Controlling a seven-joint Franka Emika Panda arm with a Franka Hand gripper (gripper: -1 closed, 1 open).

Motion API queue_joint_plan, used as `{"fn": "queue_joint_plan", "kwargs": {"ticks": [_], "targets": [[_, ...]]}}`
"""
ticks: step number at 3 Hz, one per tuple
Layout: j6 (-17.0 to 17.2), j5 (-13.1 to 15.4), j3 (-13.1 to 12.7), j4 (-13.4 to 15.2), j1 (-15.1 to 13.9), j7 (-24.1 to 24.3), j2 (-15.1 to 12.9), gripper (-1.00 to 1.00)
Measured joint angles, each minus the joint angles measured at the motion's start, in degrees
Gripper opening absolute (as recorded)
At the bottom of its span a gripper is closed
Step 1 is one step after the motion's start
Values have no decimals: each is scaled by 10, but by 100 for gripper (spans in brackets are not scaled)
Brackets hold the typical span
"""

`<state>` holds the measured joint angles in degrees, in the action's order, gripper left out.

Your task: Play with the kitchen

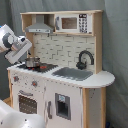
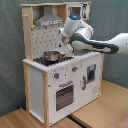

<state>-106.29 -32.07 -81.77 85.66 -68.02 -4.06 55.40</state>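
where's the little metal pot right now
In both exterior views the pot sits on the kitchen's black hob, under the hood.

Both exterior views: even, diffuse indoor light, moderately bright; no hard shadows, no strong glare. Soft focus throughout, fine detail smeared. In the first exterior view, the kitchen [image 1: 60, 75] has shade under its hood [image 1: 40, 26]; pale blurred shape at bottom-left corner is out of focus. In the second exterior view, small highlight on steel pot [image 2: 50, 56]; grey backdrop [image 2: 10, 55] w/ faint folds.
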Motion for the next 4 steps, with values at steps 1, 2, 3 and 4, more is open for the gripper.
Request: {"fn": "queue_joint_plan", "kwargs": {"ticks": [1, 2, 3, 4], "targets": [[19, -37, -13, -28, -29, -5, -4, 100], [30, -60, -34, -62, -63, -7, -6, 100], [45, -81, -56, -105, -104, -14, -7, 100], [65, -92, -70, -143, -139, -24, -7, 100]]}}
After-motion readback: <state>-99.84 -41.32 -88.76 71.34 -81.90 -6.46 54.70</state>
